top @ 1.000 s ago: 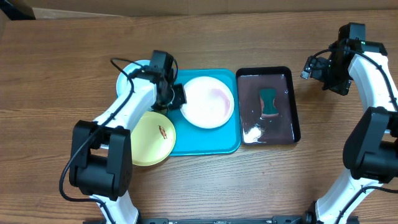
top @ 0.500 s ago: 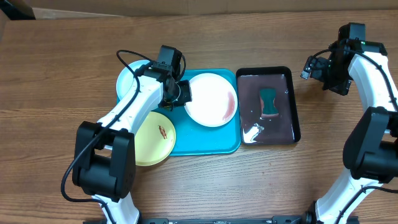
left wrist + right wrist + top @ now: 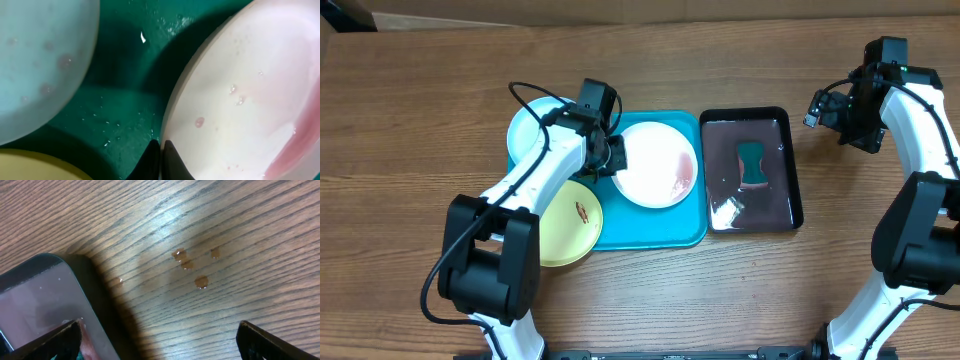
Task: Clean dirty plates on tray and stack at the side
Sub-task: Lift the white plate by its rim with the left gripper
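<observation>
A white plate [image 3: 658, 163] lies on the turquoise tray [image 3: 650, 232], with pinkish-red liquid gathered along its right side. My left gripper [image 3: 612, 156] is shut on the white plate's left rim; in the left wrist view its fingertips [image 3: 161, 152] pinch the rim of the white plate [image 3: 240, 100] over the wet tray [image 3: 125, 100]. The light blue plate [image 3: 532, 125] sits at the tray's far left corner. A yellow-green plate [image 3: 563, 225] with a red-brown smear overlaps the tray's near left edge. My right gripper [image 3: 828, 112] hangs open over bare wood, holding nothing.
A black tray [image 3: 788, 170] with murky water and a green sponge [image 3: 752, 163] stands right of the turquoise tray. In the right wrist view its corner [image 3: 40, 290] lies under my left finger. Brown droplets [image 3: 190, 265] dot the wood.
My left gripper stayed in place with the white plate's rim in it. The pink liquid on the plate ran to its right side. The right arm has not moved.
</observation>
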Controlling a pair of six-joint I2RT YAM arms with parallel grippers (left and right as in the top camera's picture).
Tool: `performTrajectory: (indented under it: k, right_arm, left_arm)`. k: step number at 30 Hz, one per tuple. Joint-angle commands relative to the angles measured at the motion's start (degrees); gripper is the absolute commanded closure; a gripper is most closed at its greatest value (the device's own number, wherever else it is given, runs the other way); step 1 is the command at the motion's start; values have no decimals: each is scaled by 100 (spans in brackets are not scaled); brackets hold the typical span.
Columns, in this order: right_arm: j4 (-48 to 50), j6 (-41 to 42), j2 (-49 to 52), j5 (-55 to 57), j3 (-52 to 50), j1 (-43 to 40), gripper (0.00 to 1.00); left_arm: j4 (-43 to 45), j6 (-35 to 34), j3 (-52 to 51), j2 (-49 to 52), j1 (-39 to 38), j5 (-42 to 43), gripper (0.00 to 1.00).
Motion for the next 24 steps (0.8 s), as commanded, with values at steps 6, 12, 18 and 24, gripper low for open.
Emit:
performTrajectory:
  k: [6,12,18,24]
  right_arm:
    - [13,20,-140,-11,81,-22,0]
    - [13,20,-140,-11,81,-22,0]
    - [13,20,-140,-11,81,-22,0]
    - [13,20,-140,-11,81,-22,0]
  left_arm:
    - [481,-28,-706,-2,-210,-358,79]
    - [553,-57,-761,-2,-210,-356,68]
    - [553,-87,-767,-2,-212,-356,82]
    - [557,-90,-798,-2,-212,-356,87]
